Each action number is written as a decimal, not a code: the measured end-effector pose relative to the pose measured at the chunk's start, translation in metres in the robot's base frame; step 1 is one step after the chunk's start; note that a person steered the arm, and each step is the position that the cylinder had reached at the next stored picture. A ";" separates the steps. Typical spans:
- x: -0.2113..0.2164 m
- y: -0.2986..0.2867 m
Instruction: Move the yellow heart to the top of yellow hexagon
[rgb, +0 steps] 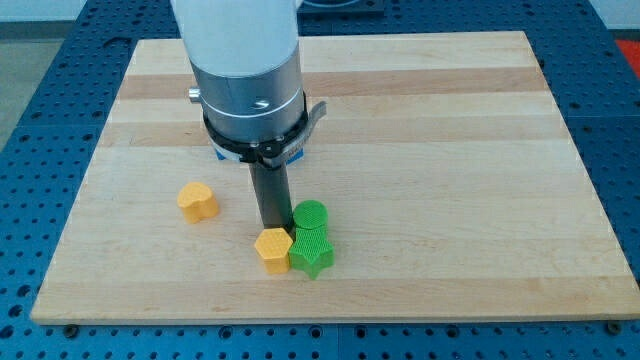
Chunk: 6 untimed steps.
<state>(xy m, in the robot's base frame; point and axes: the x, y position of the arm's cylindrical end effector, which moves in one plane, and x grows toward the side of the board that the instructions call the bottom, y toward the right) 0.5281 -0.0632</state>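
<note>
Now | wood board (420, 110) on blue pegboard (600, 30) | my tip (272, 228) prob. touching yellow hexagon (273, 250) | no fingers.

Wooden board (420, 120) laid on blue pegged surface (40, 90) | green cylinder (311, 214) set at lower centre | green star-like block (312, 251) placed touching it, towards the view's bottom

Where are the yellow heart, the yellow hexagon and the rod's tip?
yellow heart (198, 201), camera view, top face.
yellow hexagon (273, 247), camera view, top face.
my tip (272, 228), camera view, rod's lower end, just above the hexagon.
</note>
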 end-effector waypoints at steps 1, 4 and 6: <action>-0.004 -0.012; -0.086 -0.068; -0.052 -0.125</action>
<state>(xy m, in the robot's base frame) 0.4763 -0.1883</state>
